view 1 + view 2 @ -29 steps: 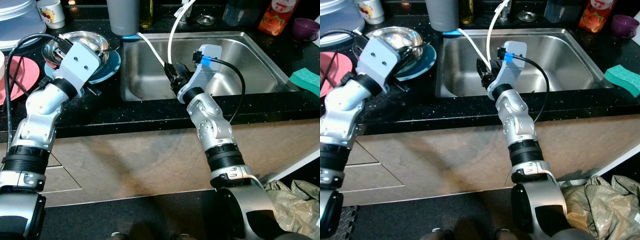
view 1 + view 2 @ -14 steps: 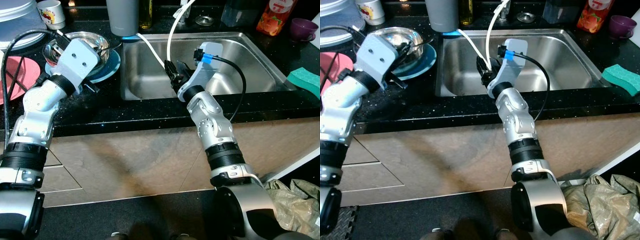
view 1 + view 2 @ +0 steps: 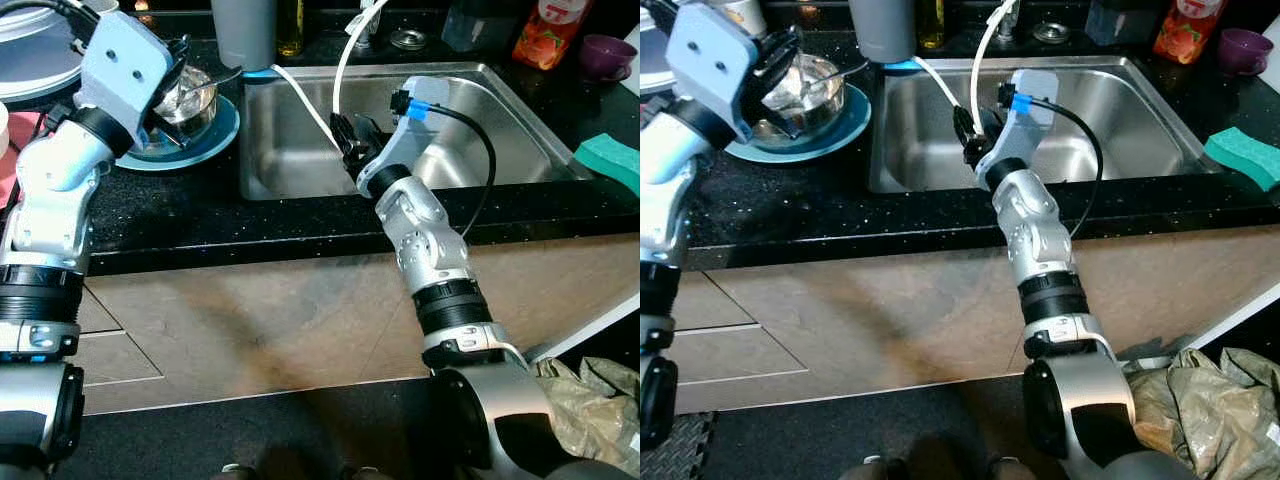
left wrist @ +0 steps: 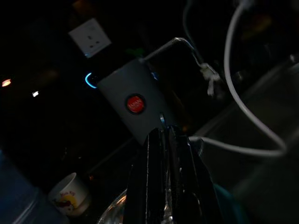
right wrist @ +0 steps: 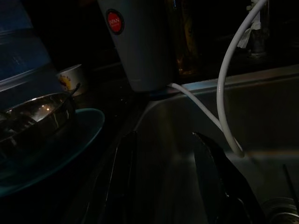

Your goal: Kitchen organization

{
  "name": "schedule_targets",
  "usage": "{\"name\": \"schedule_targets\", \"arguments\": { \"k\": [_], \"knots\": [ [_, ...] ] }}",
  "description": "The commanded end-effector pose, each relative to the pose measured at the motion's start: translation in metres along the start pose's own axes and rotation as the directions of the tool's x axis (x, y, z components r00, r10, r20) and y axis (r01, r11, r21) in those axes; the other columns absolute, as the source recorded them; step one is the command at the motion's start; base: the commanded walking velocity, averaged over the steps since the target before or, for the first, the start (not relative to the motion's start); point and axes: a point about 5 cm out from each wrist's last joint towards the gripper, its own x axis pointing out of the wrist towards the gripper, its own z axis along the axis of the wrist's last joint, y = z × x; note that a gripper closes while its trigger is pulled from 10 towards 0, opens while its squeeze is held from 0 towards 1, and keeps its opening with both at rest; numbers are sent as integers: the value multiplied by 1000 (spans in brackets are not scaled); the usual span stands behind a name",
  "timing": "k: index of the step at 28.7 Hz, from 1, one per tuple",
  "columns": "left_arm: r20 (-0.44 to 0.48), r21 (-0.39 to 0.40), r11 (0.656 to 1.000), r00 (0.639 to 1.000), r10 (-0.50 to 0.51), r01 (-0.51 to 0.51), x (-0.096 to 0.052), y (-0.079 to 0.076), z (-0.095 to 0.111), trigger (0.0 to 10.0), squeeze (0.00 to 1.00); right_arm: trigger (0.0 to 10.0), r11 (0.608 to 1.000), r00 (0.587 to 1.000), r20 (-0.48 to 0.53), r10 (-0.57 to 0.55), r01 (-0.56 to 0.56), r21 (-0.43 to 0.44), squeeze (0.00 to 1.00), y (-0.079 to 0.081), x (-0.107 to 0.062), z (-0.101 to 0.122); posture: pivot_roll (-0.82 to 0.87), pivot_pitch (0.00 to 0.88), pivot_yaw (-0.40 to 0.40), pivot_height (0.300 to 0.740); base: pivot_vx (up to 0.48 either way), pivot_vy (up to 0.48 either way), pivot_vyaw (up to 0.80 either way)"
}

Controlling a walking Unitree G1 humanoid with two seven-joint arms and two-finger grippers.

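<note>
A shiny steel bowl [image 3: 188,92] with a spoon [image 3: 222,74] in it sits upright on a blue plate [image 3: 205,135] on the black counter left of the sink. My left gripper [image 3: 162,88] is up above the bowl, and in the left wrist view its fingers [image 4: 154,182] stand pressed together over a shiny edge. My right gripper [image 3: 350,135] hangs open over the front left part of the steel sink [image 3: 500,110], with nothing between its fingers [image 5: 212,172].
A grey jug [image 3: 245,30] stands behind the plate, and two white hoses [image 3: 338,70] loop into the sink. A white mug [image 5: 71,77] and a big blue-white container [image 3: 35,45] sit back left. A green sponge [image 3: 610,160], purple cup [image 3: 605,55] and orange pack [image 3: 545,30] lie right.
My left arm has risen and swung toward the back left. The bowl, flat on the plate before, still sits flat on it. The right arm has hardly moved.
</note>
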Motion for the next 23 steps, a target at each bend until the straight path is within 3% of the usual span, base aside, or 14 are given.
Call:
{"name": "schedule_targets", "arguments": {
  "k": [1, 9, 10, 11, 12, 14, 16, 17, 18, 19, 20, 21, 22, 23],
  "knots": [
    [70, -111, 992, 995, 75, -67, 4, 18, 18, 0, 0, 10000, 1000, 1000, -8, 0, 0, 13, 0, -1, 0, -2, 18, 130, -24, 740, 0, 0, 0],
    [74, -340, 932, 985, 157, -123, 6, 34, 23, 0, 0, 10000, 1000, 1000, -10, -1, 1, 17, 0, -1, 0, -2, 20, 131, -24, 740, 0, 0, 0],
    [88, -422, 895, 976, 199, -145, 6, 38, 26, 0, 0, 10000, 1000, 1000, -10, 0, 1, 19, 0, -1, 0, -2, 20, 131, -23, 740, 0, 0, 0],
    [88, -422, 895, 976, 199, -145, 6, 38, 26, 0, 0, 10000, 1000, 1000, -10, 0, 1, 19, 0, -1, 0, -2, 20, 131, -23, 740, 0, 0, 0],
    [109, -557, 819, 966, 233, -135, 6, 40, 29, 0, 0, 10000, 1000, 1000, -8, -1, 1, 22, 0, -1, 0, -1, 21, 131, -24, 740, 0, 0, 0],
    [122, -598, 792, 963, 238, -120, 6, 40, 31, 0, 0, 10000, 1000, 1000, -5, -1, 1, 25, 0, -1, 1, -1, 21, 131, -23, 740, 0, 0, 0],
    [126, -753, 653, 958, 257, -76, 7, 34, 32, 0, 0, 10000, 999, 1000, 10, -2, 1, 34, 0, -1, 1, 1, 21, 131, -23, 740, 0, 0, 0],
    [126, -753, 653, 958, 257, -76, 7, 34, 32, 0, 0, 10000, 999, 1000, 10, -2, 1, 34, 0, -1, 1, 1, 21, 131, -23, 740, 0, 0, 0],
    [137, -784, 618, 958, 253, -51, 7, 30, 32, 0, 0, 10000, 999, 1000, 17, -1, 1, 39, 0, -1, 1, 2, 22, 130, -23, 740, 0, 0, 0],
    [145, -867, 499, 954, 263, -6, 9, 24, 33, 0, 0, 10000, 999, 999, 37, 0, -2, 51, 0, 0, 0, 5, 21, 131, -24, 740, 0, 0, 0],
    [145, -867, 499, 954, 263, -6, 9, 24, 33, 0, 0, 10000, 999, 999, 37, 0, -2, 51, 0, 0, 0, 5, 21, 131, -24, 740, 0, 0, 0],
    [150, -947, 316, 952, 266, 61, 11, 14, 32, 0, 0, 10000, 998, 998, 69, 2, -7, 68, 0, 1, 0, 9, 20, 130, -22, 740, 0, 0, 0],
    [150, -947, 316, 952, 266, 61, 11, 14, 32, 0, 0, 10000, 998, 998, 69, 2, -7, 68, 0, 1, 0, 9, 20, 130, -22, 740, 0, 0, 0],
    [144, -966, 248, 953, 267, 77, 12, 10, 31, 0, 0, 10000, 997, 996, 85, 1, -8, 79, 0, 1, -1, 11, 20, 130, -22, 740, 0, 0, 0]
  ]
}}
